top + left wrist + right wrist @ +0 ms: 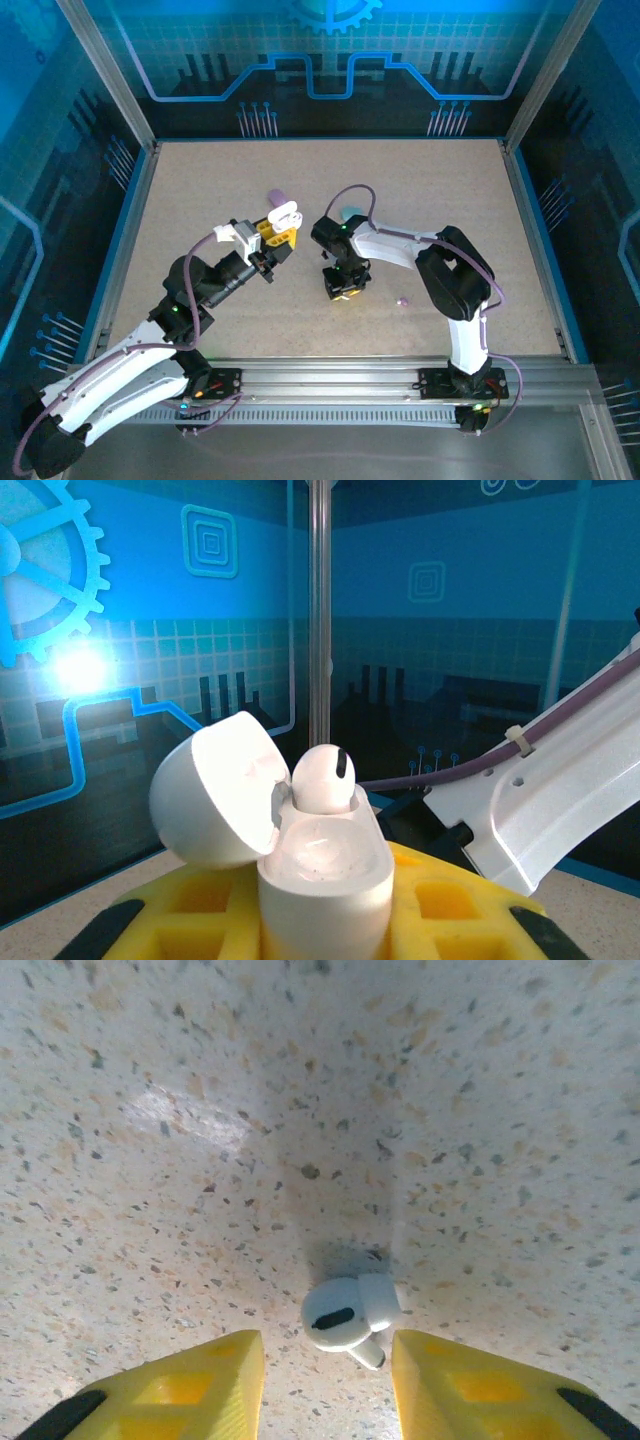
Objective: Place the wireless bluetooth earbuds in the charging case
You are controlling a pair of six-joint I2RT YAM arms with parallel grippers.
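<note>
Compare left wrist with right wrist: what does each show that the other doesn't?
Left wrist: the left fingers grip an open charging case, lid flipped back, one white earbud seated inside. Right wrist: a loose white earbud lying on the speckled table between the spread right fingers, untouched. Both: yellow fingers at the bottom edge and one white earbud each.

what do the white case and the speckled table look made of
White open-lidded charging case: probably hard moulded plastic, smooth and slightly glossy, with soft highlights on its lid. Speckled beige tabletop: stone-look composite or laminate, faint sheen patch; which, unclear.
</note>
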